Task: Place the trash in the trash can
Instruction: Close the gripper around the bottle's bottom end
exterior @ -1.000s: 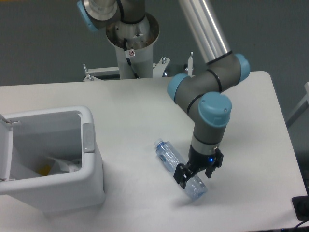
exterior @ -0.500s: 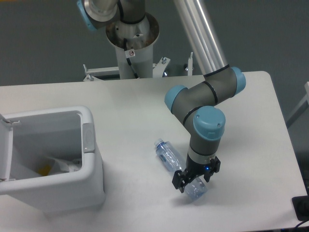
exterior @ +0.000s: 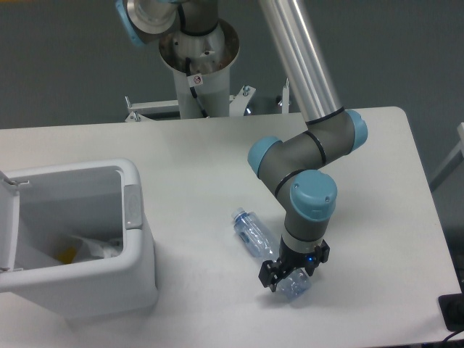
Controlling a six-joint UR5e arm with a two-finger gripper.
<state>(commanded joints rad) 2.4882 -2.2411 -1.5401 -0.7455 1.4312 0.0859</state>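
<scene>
the tool [exterior: 291, 274] is down at the tabletop [exterior: 217, 159], its two dark fingers straddling the near end of the bottle [exterior: 264, 250], one on each side; whether the pads actually press the plastic cannot be told from this view, so the opening looks only as wide as the bottle's body. a small blue light shows on the black tool body, under a grey wrist with a light blue cap. the bottle lies flat on its side, slanting from upper left to lower right across the white tabletop, clear bluish plastic, creased and crumpled, its cap end pointing away from the tool. well apart to the left stands the trash can [exterior: 138, 239], a white rectangular plastic bin with rounded corners and smooth walls, a grey latch tab [exterior: 133, 206] on its right rim, its lid [exterior: 7, 225] swung up at the left edge. inside it lie pale crumpled scraps and a touch of yellow.
</scene>
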